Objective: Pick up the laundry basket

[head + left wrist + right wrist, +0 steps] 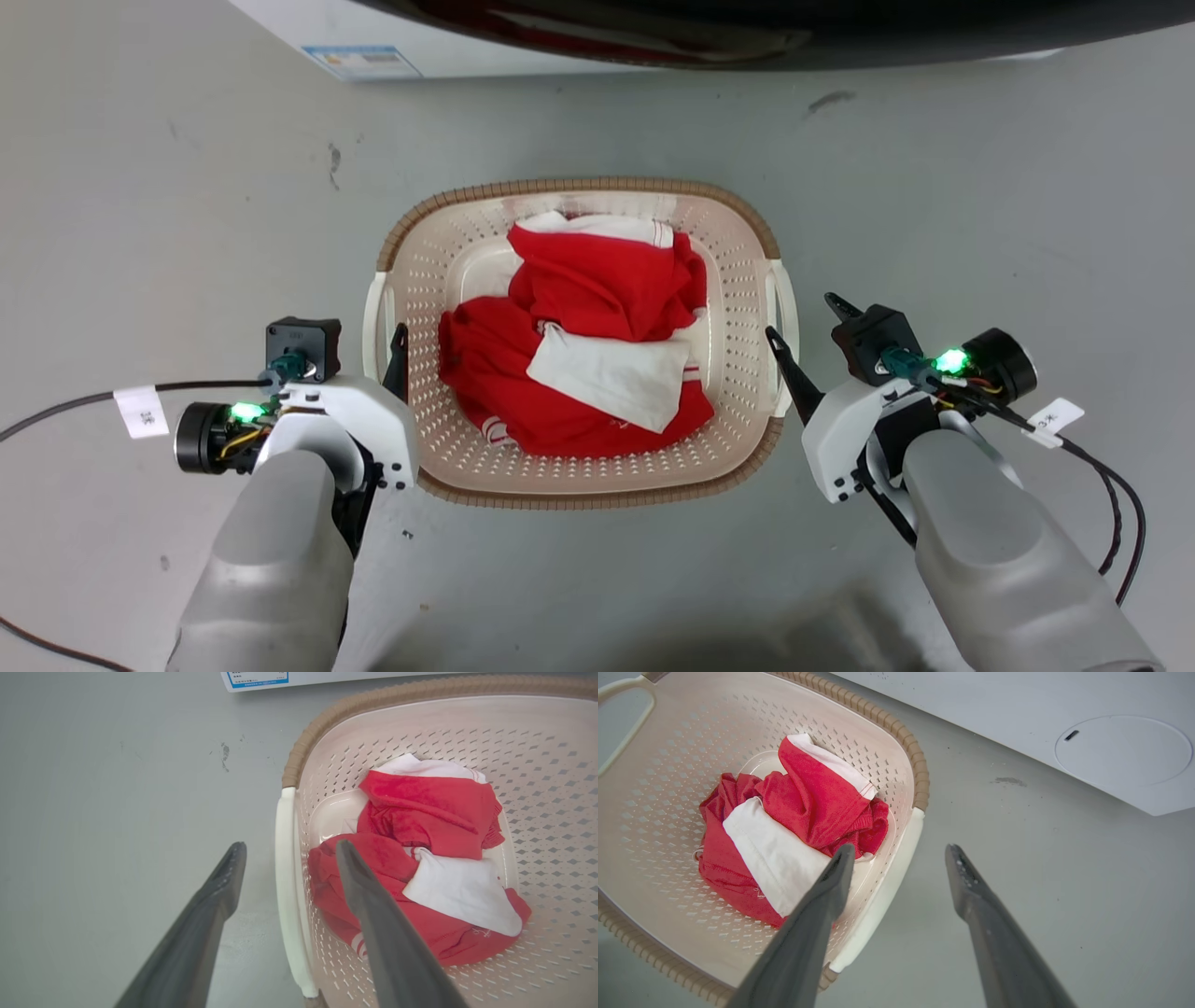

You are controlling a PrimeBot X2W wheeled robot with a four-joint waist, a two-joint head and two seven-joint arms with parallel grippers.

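Looking down on the laundry basket (728, 271), upright on the grey floor (140, 233). Cream-white, perforated, rounded-rectangular, with a brown woven-look rim (579, 185) and a white handle at each short side. Holds a crumpled heap of red and white clothes (597, 289), low in the basket's middle, well below the rim. Beyond the basket's far rim and apart from it, a white washing machine (308, 33), with a blue-edged label (359, 62) near its lower edge and a dark curved panel (747, 28).

At the basket's left handle (286, 882), the left hand (289, 849). Fingers apart, straddling the handle, with one outside the basket over bare floor and the other inside the wall over the red cloth.

At the basket's right handle (887, 882), the right hand (900, 851). Fingers apart here too, one inside the basket above the clothes and the other outside over the floor, with the handle between them.

Hard to tell from these angles whether either hand's fingers touch the plastic; possibly just above it.

Outside the basket on both sides, pale forearms (271, 560), green lights (245, 411) at the wrists, and black cables (215, 383) with white tags (140, 411) trailing over the floor.
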